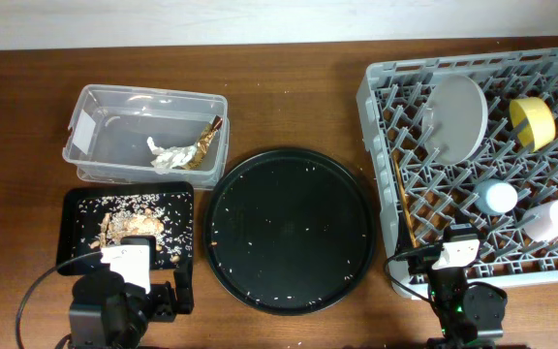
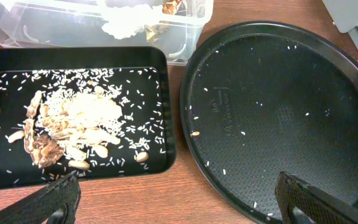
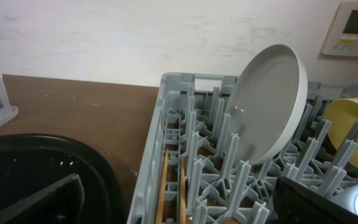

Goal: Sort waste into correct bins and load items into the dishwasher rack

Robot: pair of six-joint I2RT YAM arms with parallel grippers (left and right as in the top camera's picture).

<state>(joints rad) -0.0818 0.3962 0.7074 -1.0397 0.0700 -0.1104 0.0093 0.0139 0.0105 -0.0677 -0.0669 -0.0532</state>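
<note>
overhead: grey plate upright in rack — left gripper and right gripper spread, empty.

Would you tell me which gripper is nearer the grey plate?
Right. The right gripper is at the near edge of the dishwasher rack, in front of the grey plate; the left gripper is by the shallow black tray.
</note>
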